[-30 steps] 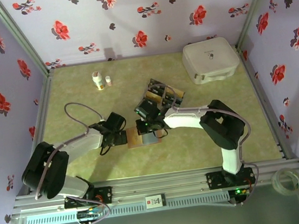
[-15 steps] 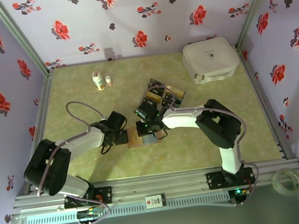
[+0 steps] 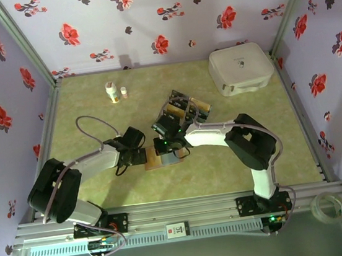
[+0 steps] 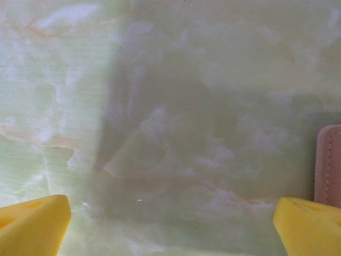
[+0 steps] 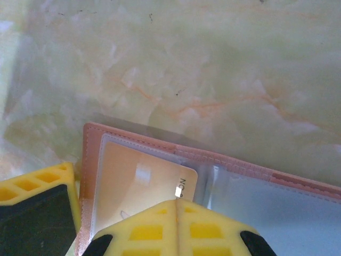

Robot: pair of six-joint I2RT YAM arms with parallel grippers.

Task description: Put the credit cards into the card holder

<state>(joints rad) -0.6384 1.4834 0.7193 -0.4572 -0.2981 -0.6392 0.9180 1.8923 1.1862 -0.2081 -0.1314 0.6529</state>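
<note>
On table (image 3: 295, 119), centre: card holder (image 3: 162, 158) lies open, one gold card (image 5: 139, 178) looks seated in left sleeve. My right gripper (image 5: 177, 205) clenched, tips at card's edge (nothing visibly pinched). My left gripper (image 4: 170, 213) spread wide, empty, just left of holder. Other cards (image 3: 187, 108) in clear tray (image 3: 205, 107), farther off; most work left.

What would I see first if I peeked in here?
The open card holder lies in the middle, a gold card inside its clear pocket. The right hand is pinched shut beside that card. A big white case sits in the far right corner.
</note>
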